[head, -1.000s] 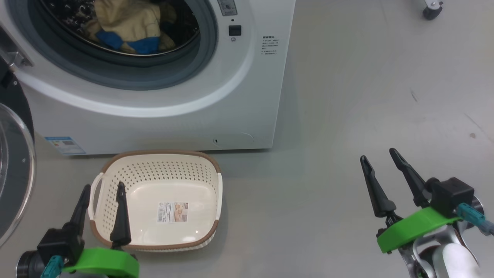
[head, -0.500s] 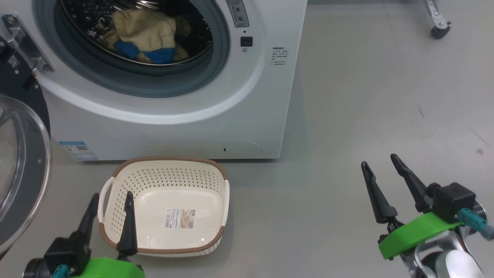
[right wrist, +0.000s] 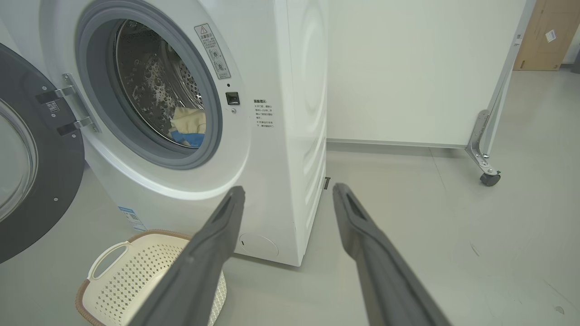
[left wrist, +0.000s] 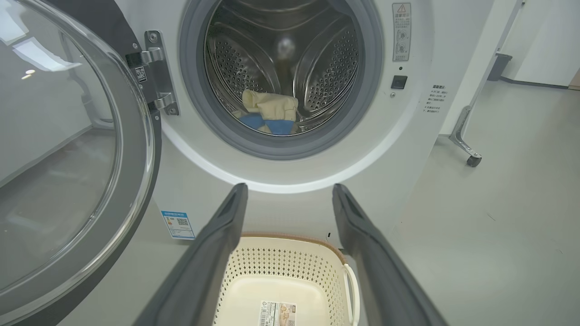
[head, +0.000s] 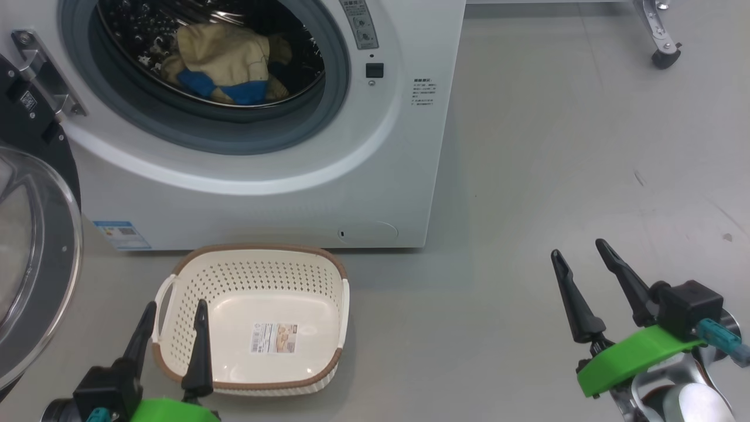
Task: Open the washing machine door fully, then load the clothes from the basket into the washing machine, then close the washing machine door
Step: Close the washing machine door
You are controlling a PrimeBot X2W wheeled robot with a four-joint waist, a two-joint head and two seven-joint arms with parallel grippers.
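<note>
Black-fingered left hand [head: 174,305] hovers above the empty basket [head: 258,251], at its left rim, fingers spread. Right hand [head: 578,248] hangs over bare floor [head: 527,176], well apart, likewise spread and empty. Clothes [head: 225,61] lie inside the washing machine [head: 281,205]; its door [head: 35,264] stands open.

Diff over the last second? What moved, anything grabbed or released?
The left gripper moved slightly and the head camera shifted: the whole scene slides slightly down and right in its view. Nothing was taken or let go. Unchanged: left gripper and right gripper open and empty, clothes inside the washing machine, basket empty on the floor, washing machine door swung open.
</note>
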